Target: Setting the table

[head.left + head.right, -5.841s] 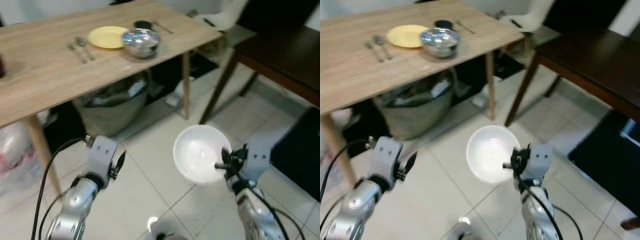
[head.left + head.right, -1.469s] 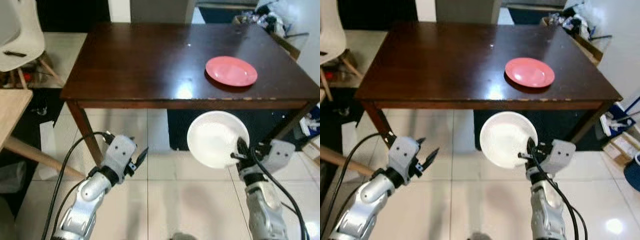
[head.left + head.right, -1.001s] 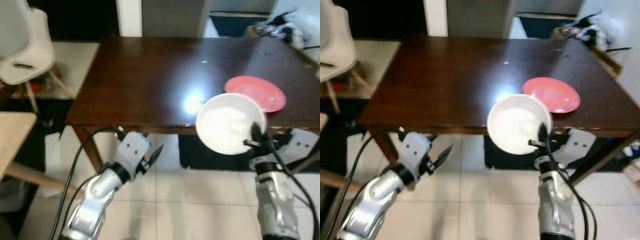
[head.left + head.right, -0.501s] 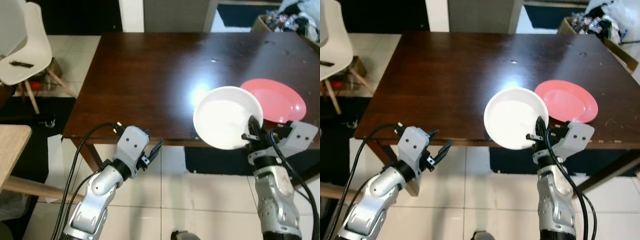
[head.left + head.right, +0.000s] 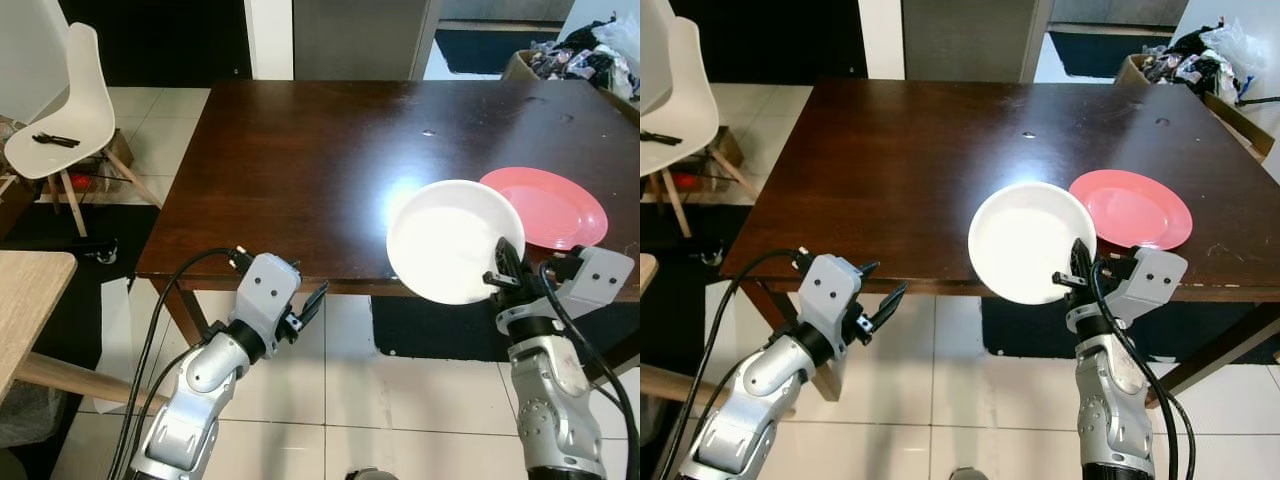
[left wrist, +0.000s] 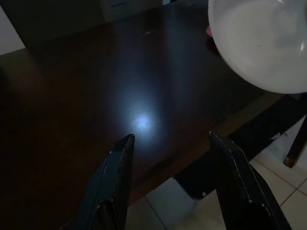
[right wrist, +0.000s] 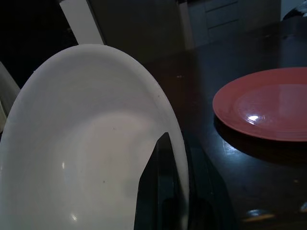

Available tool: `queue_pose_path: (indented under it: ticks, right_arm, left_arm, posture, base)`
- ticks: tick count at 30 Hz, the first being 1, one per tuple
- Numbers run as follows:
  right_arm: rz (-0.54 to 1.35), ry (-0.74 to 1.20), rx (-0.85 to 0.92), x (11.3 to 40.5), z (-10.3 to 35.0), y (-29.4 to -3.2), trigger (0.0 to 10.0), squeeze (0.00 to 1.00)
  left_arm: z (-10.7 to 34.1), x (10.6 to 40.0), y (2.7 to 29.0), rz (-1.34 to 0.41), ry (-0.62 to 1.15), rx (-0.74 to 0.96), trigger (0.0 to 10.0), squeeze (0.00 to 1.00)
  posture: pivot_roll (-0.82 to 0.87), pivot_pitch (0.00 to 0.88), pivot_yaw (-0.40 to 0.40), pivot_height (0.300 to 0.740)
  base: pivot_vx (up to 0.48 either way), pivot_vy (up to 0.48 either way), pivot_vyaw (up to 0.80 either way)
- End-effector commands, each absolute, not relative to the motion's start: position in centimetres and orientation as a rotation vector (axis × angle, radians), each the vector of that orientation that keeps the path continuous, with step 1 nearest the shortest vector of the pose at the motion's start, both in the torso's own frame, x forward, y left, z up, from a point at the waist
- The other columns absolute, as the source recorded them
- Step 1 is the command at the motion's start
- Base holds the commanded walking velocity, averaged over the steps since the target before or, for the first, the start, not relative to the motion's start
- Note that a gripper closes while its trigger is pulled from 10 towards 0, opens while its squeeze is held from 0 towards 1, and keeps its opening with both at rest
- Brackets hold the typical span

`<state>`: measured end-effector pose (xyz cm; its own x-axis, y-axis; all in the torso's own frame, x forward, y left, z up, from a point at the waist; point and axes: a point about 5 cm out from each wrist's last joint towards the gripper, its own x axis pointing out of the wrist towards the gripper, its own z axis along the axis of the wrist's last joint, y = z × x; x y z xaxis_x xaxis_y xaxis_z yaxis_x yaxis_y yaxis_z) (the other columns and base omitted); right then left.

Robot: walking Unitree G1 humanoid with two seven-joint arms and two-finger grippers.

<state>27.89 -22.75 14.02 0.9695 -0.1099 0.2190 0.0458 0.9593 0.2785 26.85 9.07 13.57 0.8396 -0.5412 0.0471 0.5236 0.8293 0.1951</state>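
A white bowl (image 7: 81,143) is pinched at its rim by a black finger (image 7: 160,187) of the right gripper (image 7: 180,191), held tilted above the dark wooden table (image 7: 230,81). A red plate (image 7: 264,105) is seen lying flat on the table beside it.

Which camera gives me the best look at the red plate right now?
The right eye view: nearly the whole red plate lies unobstructed on the dark table. In the left eye view the white bowl overlaps its edge; the right wrist view crops it.
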Motion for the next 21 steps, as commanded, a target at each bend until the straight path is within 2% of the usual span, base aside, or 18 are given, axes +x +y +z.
queue_pose_path:
  ticks: [1,21]
  right_arm:
    - [-0.083,-0.234,0.279,27.63,14.05,-22.85,10.0,0.0]
    - [-0.088,-0.222,0.28,27.43,13.74,-22.87,10.0,0.0]
  left_arm:
    - [13.03,26.86,9.17,-0.559,-0.07,0.177,10.0,0.0]
    - [12.91,27.02,9.36,-0.545,-0.051,0.165,10.0,0.0]
  posture:
    - [-0.14,0.014,0.048,0.74]
    - [-0.14,0.019,0.053,0.74]
  base:
    - [0.0,-0.345,0.0]
    - [0.0,-0.351,0.0]
